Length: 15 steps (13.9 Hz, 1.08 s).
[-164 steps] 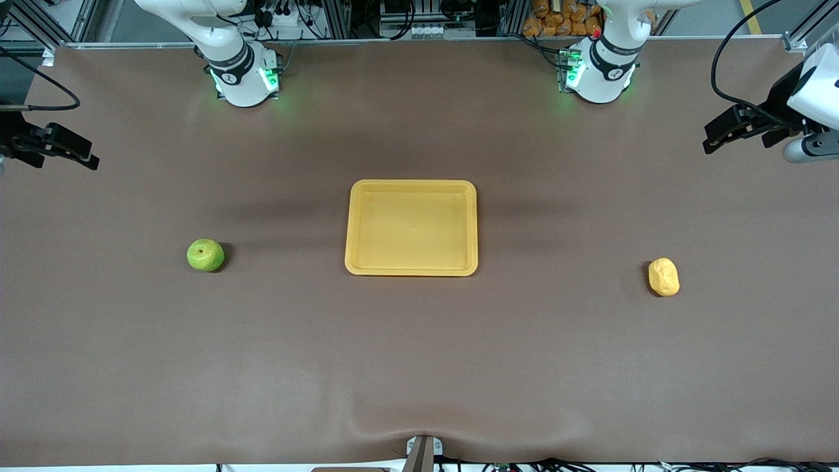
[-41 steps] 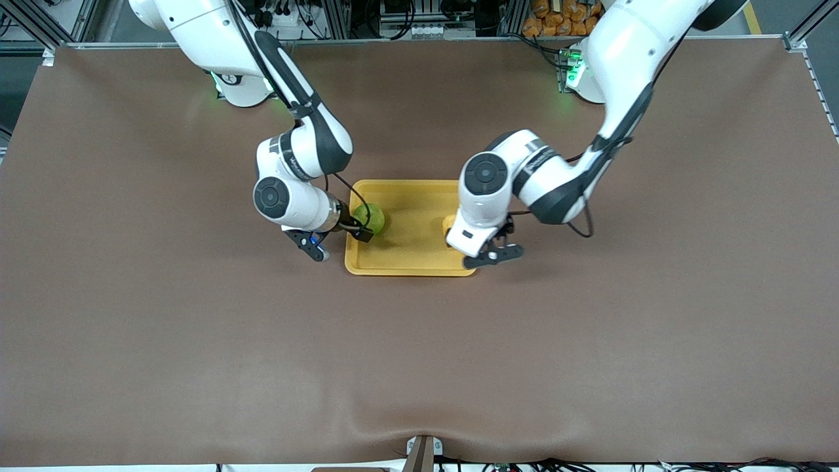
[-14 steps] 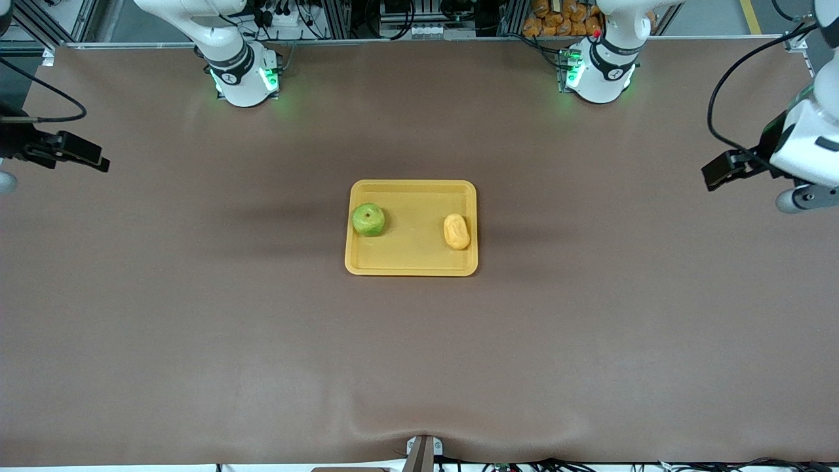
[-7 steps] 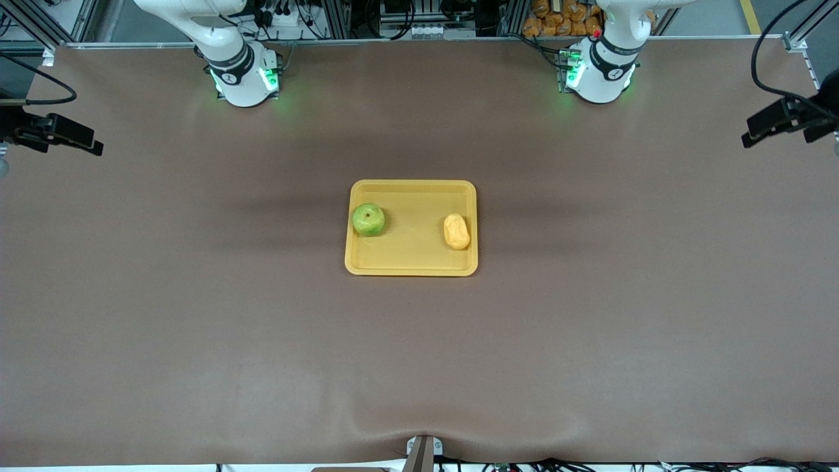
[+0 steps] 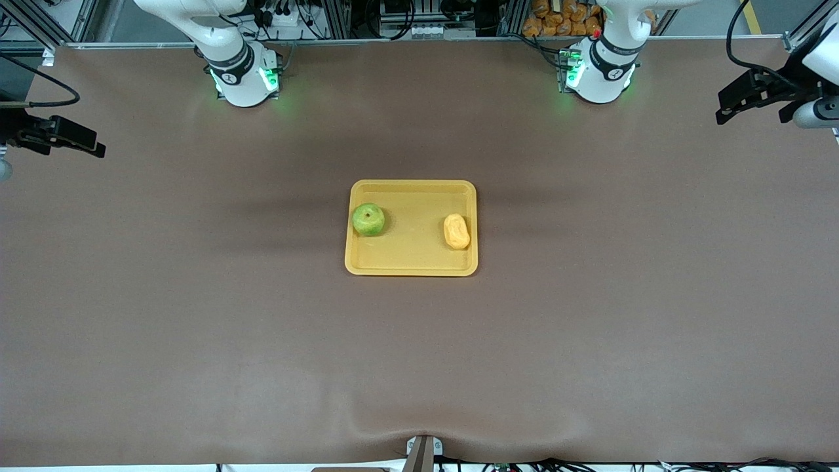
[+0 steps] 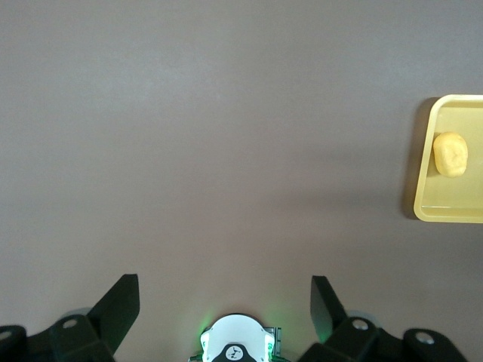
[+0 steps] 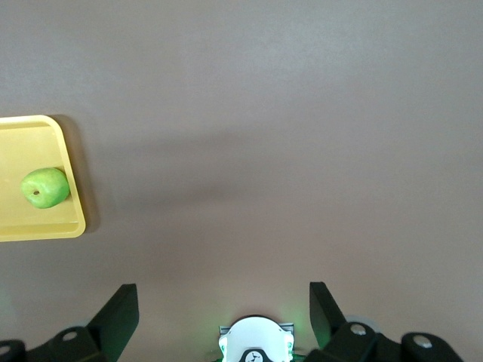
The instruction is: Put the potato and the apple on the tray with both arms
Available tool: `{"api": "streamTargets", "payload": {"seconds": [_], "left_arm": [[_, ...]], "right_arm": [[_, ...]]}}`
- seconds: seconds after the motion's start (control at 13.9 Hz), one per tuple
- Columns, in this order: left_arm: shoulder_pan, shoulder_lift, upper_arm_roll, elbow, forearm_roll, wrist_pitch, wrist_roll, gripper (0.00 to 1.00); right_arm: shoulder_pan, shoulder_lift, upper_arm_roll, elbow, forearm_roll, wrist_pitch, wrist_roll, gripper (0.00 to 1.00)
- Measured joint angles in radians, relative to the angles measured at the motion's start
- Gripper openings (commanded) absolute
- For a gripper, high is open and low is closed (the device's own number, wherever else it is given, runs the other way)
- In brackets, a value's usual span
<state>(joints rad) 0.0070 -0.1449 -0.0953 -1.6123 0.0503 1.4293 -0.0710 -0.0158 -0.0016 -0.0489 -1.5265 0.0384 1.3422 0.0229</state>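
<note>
Green apple [image 5: 368, 219], yellow tray [image 5: 411, 265]

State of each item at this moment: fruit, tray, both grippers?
apple: on the tray, toward the right arm's end, free of any grip
potato: on the tray, toward the left arm's end, lying loose
tray: flat on the table, holding both
left gripper: jaws open, empty, over the table's edge
right gripper: jaws open, empty, over the table's other edge

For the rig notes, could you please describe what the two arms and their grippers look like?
Both arms are white with black bands at the joints, and green lights glow at their bases. The left gripper and right gripper are black, with flat, angular jaws. Black cables loop to each wrist.
</note>
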Motion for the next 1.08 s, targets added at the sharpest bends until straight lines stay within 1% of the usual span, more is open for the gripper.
{"api": "streamTargets", "payload": {"seconds": [0.5,0.86,1.08], "left_arm": [[0.0,0.012,-0.005,-0.002,0.0,0.0,-0.064,1.0],[-0.001,0.032,-0.005,0.0,0.0,0.002,-0.068,1.0],[-0.004,0.048,-0.005,0.018,0.0,0.003,-0.07,1.0]], "right_arm": [[0.0,0.0,0.001,0.001,0.0,0.0,0.0,1.0],[0.0,0.0,0.001,0.007,0.0,0.0,0.0,1.0],[0.0,0.0,0.001,0.008,0.0,0.0,0.0,1.0]]}}
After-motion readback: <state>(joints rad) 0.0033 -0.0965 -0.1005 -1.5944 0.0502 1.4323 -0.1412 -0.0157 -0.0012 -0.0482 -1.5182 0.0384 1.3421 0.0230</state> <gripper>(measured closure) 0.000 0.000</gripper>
